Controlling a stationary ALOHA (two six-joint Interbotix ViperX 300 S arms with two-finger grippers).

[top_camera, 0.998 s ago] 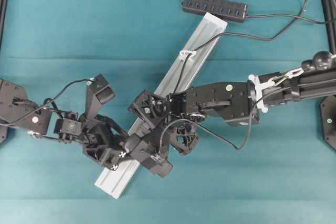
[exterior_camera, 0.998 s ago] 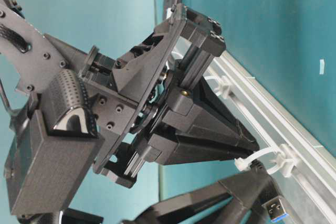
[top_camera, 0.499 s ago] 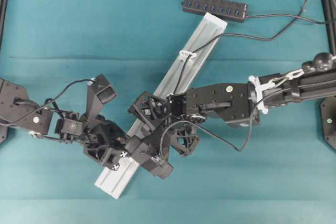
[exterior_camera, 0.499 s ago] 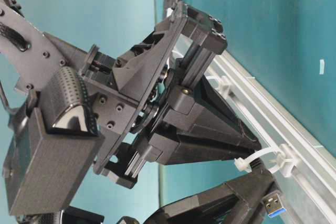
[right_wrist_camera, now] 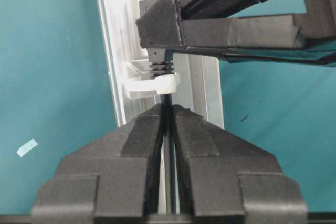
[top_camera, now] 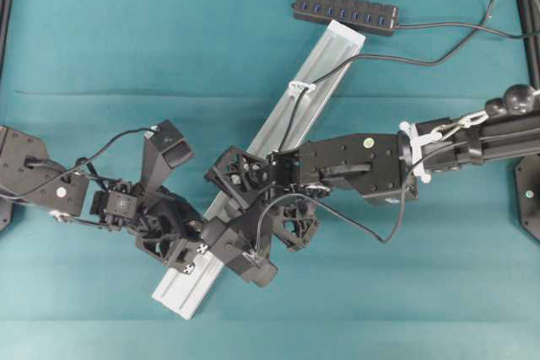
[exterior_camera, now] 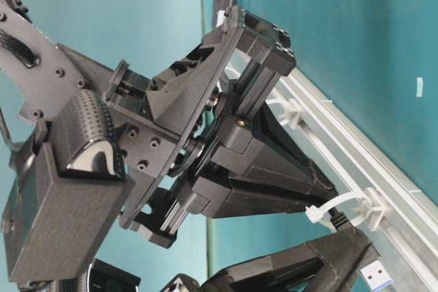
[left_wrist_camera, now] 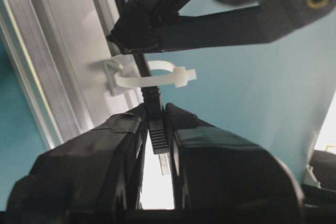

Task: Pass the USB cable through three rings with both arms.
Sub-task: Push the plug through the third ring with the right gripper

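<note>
The USB cable (top_camera: 405, 61) runs down the silver rail through the upper ring (top_camera: 301, 87), then under my right arm. The left wrist view shows my left gripper (left_wrist_camera: 156, 114) shut on the cable's plug (left_wrist_camera: 157, 136), just past a white ring (left_wrist_camera: 157, 77). On the other side of that same ring (right_wrist_camera: 152, 86), my right gripper (right_wrist_camera: 168, 109) stands narrowly open around the thin cable. At table level the plug's blue-tipped metal end (exterior_camera: 378, 275) sticks out below the near ring (exterior_camera: 363, 211). A second ring (exterior_camera: 293, 113) sits farther up the rail.
A black multi-port hub (top_camera: 344, 12) lies at the rail's (top_camera: 333, 56) far end, with its cord trailing off to the right. The rail crosses the teal cloth diagonally. Both arms crowd its lower half. A scrap of white tape (right_wrist_camera: 26, 147) lies on the cloth.
My left gripper has shut on the plug and drawn it a little farther past the ring. My right gripper's jaws have eased apart around the cable.
</note>
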